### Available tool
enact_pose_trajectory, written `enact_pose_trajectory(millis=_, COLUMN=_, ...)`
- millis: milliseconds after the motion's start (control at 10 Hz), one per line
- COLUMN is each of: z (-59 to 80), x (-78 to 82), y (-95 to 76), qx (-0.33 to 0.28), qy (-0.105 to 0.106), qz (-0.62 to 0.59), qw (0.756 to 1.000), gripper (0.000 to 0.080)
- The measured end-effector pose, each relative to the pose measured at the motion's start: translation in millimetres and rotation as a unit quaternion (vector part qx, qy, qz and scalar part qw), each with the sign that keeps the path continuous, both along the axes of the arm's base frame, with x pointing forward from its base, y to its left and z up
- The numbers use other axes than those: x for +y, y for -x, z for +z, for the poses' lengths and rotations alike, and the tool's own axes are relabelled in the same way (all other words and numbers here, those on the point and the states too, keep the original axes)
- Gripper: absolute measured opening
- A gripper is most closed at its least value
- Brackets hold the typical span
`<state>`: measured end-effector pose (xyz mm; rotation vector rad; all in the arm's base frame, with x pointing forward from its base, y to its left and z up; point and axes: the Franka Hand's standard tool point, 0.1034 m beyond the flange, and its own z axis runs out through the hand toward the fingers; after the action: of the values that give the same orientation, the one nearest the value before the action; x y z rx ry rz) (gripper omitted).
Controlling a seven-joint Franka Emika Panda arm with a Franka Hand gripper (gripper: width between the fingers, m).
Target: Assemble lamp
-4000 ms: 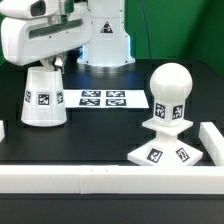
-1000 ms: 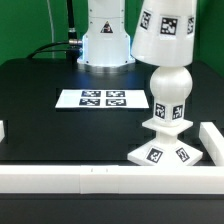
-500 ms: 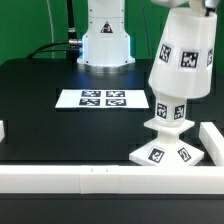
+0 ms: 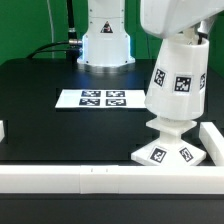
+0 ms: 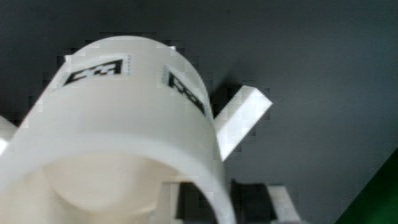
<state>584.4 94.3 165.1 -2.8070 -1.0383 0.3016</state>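
Tags, black-and-white squares without readable writing, mark shade (image 4: 176, 84) and base (image 4: 166, 152); end effector (image 4: 178, 22) grasps shade.

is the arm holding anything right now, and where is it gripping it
Yes: the gripper holds the white tapered plastic shade at its narrow top end, over the bulb; the fingers themselves are hidden.

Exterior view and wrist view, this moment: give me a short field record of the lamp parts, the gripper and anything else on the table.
shade: tapered white shade, tilted slightly, covering the bulb
bulb: hidden under the shade
base: stepped square base, flat on the table at the exterior view's right
gripper: above the shade, fingers not visible; grip cannot be judged
marker board: marker board flat on the table, left of the base in the exterior view
rails: white border rail along the near edge
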Motion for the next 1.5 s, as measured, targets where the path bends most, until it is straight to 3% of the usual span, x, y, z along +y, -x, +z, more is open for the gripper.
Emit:
enact_pose_trajectory(millis=500, z=-10.8, x=-5.4, y=6.3, qx=0.006, qy=0.000, qz=0.003, qw=1.000, gripper=0.0052)
enact_pose_trajectory(millis=700, z=-8.4, x=-3.3, y=7.3, qx=0.004, qy=0.000, qz=0.005, qw=1.000, gripper=0.0406)
enact_pose_trajectory(millis=800, z=-7.0, x=-3.5, y=9.4, qx=0.004, qy=0.001, qz=0.004, qw=1.000, gripper=0.0543)
enact_pose_trajectory(millis=900, z=-5.4, x=-4.1, y=12.7, qx=0.005, qy=0.002, qz=0.003, qw=1.000, gripper=0.0543)
enact_pose_trajectory(millis=1000, z=-0.4, x=-5.5, y=16.0, qx=0.004, qy=0.005, qz=0.000, qw=1.000, gripper=0.0670)
enact_pose_trajectory(millis=1300, z=17.7, x=0.6, y=14.1, qx=-0.014, qy=0.032, qz=-0.016, qw=0.999, gripper=0.0698)
enact_pose_trajectory(millis=1500, z=15.6, x=0.1, y=14.9, qx=-0.012, qy=0.032, qz=-0.014, qw=0.999, gripper=0.0698)
